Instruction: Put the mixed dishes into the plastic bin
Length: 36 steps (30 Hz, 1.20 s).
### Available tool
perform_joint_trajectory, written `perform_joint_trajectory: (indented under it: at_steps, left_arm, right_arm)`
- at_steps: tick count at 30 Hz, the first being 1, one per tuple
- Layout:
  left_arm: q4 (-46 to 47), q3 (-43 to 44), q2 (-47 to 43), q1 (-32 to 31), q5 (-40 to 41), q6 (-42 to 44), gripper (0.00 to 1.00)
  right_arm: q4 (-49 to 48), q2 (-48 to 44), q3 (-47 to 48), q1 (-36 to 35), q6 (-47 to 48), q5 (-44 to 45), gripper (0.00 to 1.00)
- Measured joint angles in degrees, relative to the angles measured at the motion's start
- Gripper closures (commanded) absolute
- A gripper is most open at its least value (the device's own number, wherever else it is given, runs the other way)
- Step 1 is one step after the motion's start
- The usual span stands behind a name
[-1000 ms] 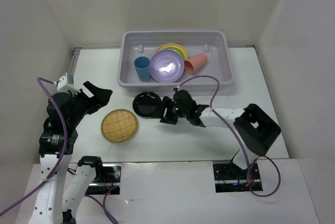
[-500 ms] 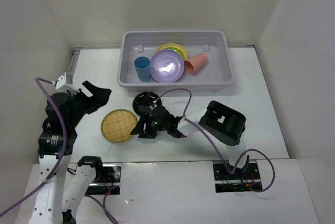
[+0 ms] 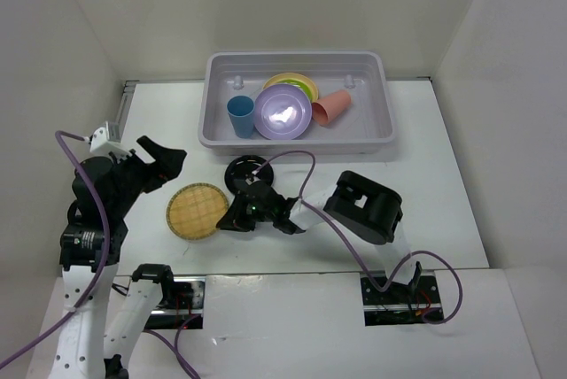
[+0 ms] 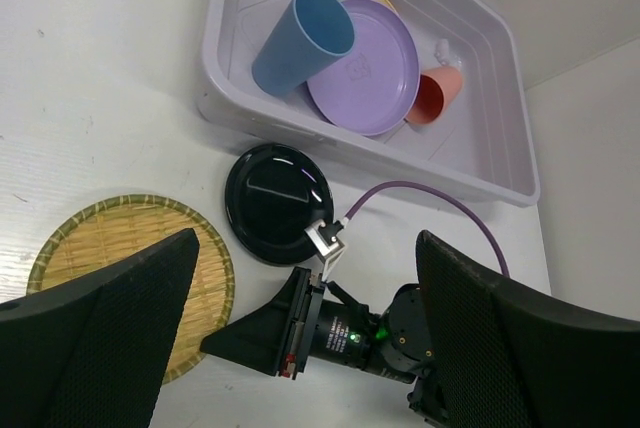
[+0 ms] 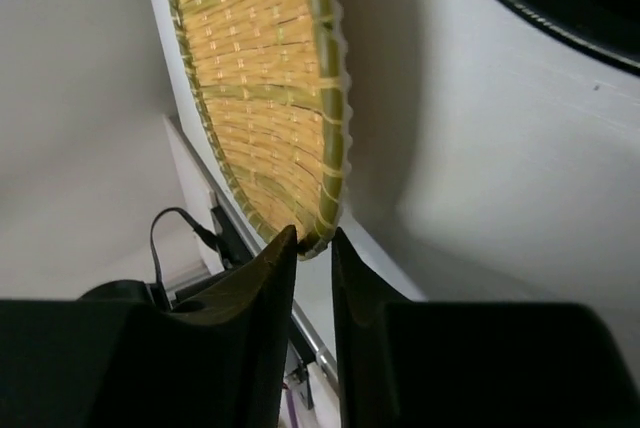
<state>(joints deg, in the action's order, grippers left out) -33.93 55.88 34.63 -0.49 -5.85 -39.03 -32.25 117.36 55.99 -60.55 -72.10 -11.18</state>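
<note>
**Woven plate pinched at its rim, most dishes in the bin**

Woven plate (image 3: 200, 211), tan and round, lies on the white table (image 3: 425, 131) in front of the plastic bin (image 3: 383, 96), toward the left. My right gripper (image 3: 232, 217) reaches low across the table to its right edge. In the right wrist view the two fingers (image 5: 265, 268) stand very narrow, and the plate's rim sits between their tips, so I hold this plate by its edge. On that side the rim looks a little raised, with a shadow under it.

Just beside the woven plate, between it and the bin, the glossy black plate (image 4: 275, 198) lies flat on the table. My right arm passes over part of it.

Inside the bin I see the blue cup (image 3: 240, 116) at the left, the lavender plate (image 3: 283, 112) in the middle, leaning on the lime green plate (image 3: 309, 88) behind it, and the salmon-red cup (image 3: 330, 107) on its side at the right.

My left gripper (image 3: 175, 166) hangs above the left part of the table with its fingers spread wide and nothing between them.
</note>
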Motion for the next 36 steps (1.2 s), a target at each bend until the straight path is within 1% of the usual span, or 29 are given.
perform_joint_trajectory:
  at_steps: [5,6,9,17,26,32,36]
  left_arm:
    - [-0.37,0.94,0.0,0.0,0.28,0.04,0.05]
    - [-0.42,1.03,-0.02,0.0,0.39,0.04,0.05]
    - [-0.61,1.22,-0.02,0.0,0.98,0.13,0.05]
    - [-1.18,1.9,-0.52,0.0,1.75,0.28,0.03]
    - [-1.2,2.16,-0.52,0.0,1.4,1.38,0.03]
    - [-1.22,2.16,-0.52,0.0,1.22,1.38,0.03]
    - [-1.22,2.16,-0.52,0.0,1.05,1.55,0.03]
  right_arm:
    - [0.24,0.28,0.74,0.0,-0.52,0.5,0.89]
    - [0.24,0.28,1.05,0.0,-0.55,0.55,0.95]
    - [0.2,0.26,1.51,0.0,-0.44,0.87,1.0]
    - [2.36,-2.19,1.55,-0.02,1.55,1.57,1.0]
    - [8.37,-6.38,1.95,0.0,5.11,1.44,1.0]
    - [10.29,-6.88,2.86,0.0,5.99,0.79,1.0]
    - [11.69,-8.87,2.86,0.48,6.19,0.61,1.0]
